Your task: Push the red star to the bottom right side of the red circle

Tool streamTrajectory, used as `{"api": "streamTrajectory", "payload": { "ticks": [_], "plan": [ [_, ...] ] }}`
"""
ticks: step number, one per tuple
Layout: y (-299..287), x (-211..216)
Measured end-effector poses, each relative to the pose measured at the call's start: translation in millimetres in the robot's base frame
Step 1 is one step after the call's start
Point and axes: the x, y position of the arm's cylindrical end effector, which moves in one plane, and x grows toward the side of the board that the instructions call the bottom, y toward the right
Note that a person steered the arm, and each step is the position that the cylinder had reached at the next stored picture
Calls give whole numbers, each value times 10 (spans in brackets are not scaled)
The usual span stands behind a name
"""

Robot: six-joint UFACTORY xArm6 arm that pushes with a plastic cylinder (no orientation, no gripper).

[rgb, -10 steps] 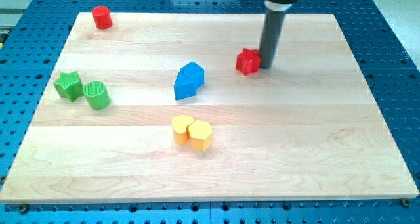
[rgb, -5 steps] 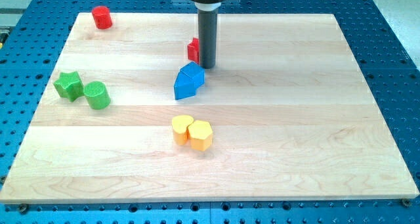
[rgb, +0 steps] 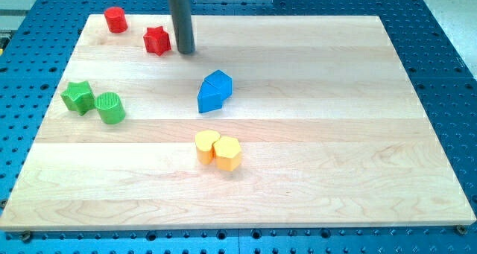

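The red star [rgb: 157, 40] lies near the view's top left of the wooden board, a little to the lower right of the red circle [rgb: 115, 19], with a gap between them. My tip [rgb: 185, 52] rests on the board just to the right of the red star, close to it; I cannot tell whether they touch. The dark rod rises from the tip out of the view's top.
Two blue blocks touching each other sit at the board's middle. A yellow heart [rgb: 206, 145] and a yellow hexagon [rgb: 228, 153] touch below them. A green star [rgb: 77, 96] and a green cylinder [rgb: 110, 108] sit at the left. The board's edge [rgb: 238, 226] borders a blue perforated table.
My tip has swept from the right of centre to the upper left, pushing the red star leftward and slightly upward toward the red circle. The other blocks have not moved.
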Motion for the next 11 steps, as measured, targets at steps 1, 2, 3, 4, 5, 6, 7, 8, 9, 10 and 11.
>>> {"api": "streamTrajectory", "payload": {
  "ticks": [1,2,3,4,5,6,7,8,9,10,11],
  "plan": [
    [-13,-66],
    [-303,-223],
    [-388,-138],
    [-292,398],
    [-858,192],
    [-766,-161],
    [-191,-148],
    [-26,-315],
    [-979,-731],
    [-742,-585],
    [-565,-612]
  ]
}}
